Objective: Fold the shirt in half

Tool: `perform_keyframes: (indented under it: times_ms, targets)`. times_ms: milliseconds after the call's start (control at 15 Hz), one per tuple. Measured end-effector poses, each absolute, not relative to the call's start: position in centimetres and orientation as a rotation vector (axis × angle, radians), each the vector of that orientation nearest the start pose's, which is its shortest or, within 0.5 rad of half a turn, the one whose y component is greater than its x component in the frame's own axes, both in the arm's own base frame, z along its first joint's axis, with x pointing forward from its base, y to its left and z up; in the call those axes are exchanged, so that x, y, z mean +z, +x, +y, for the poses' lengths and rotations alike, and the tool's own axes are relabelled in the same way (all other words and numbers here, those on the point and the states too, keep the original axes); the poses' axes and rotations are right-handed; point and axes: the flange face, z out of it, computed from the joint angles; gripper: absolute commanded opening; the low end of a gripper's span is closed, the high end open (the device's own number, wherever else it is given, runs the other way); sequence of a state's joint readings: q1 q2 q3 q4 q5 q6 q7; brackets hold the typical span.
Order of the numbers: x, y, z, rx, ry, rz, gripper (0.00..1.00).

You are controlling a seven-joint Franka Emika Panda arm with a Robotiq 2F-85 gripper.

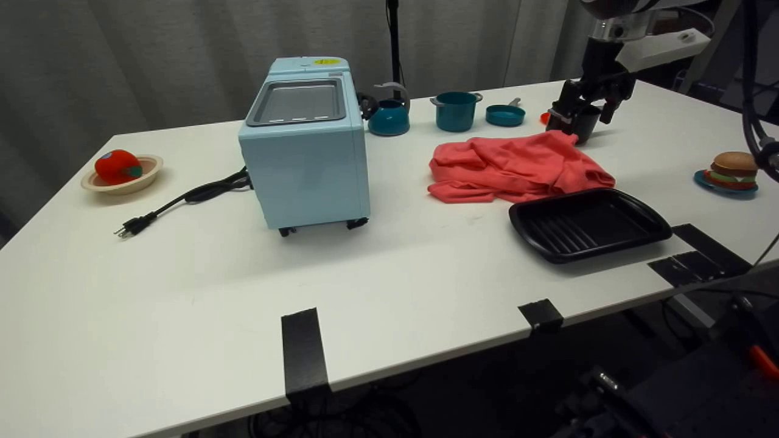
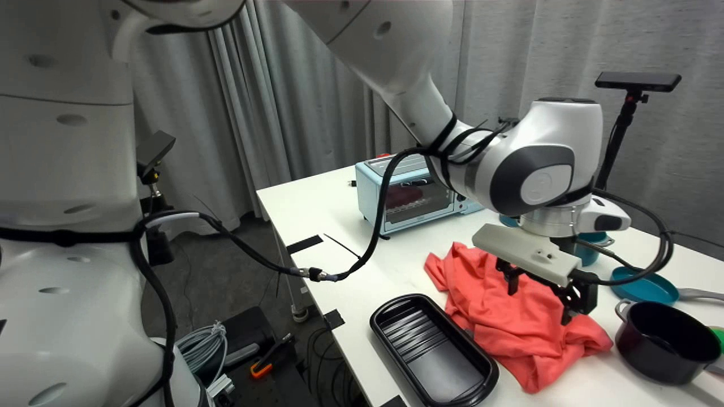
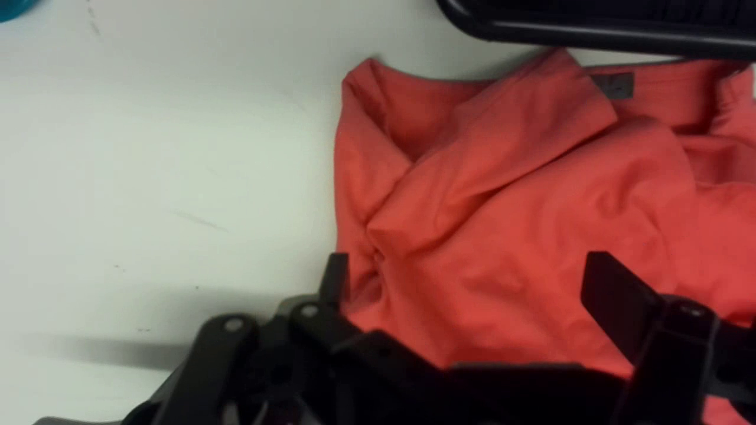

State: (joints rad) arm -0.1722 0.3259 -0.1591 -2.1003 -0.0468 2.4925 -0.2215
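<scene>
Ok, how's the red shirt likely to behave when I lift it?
The red shirt will probably hang limp, since it lies in soft, slumped creases. Pinching one spot may bring up several layers, as its folds overlap.

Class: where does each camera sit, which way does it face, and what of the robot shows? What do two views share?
An exterior view: raised above the white table, facing the plain side of the pale-blue boxy toaster oven; wrist and jaws show.
An exterior view: beside the robot's jointed white arm, facing the oven's glass door; arm and open jaws show.
Wrist view: on the wrist, facing down at the crumpled red cloth shirt; open jaws show.
Both exterior views share the oven and shirt.
</scene>
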Motion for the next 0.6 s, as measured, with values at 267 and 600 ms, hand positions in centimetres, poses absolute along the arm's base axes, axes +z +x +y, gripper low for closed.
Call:
perform_keyframes:
  times_ms: [267,600]
  targets:
    - [26.1,57.8,-23.0,-0.097,-3.224,0.339,1.00]
    - [25.6,58.4,-23.6,-0.098,-3.222,0.374,1.00]
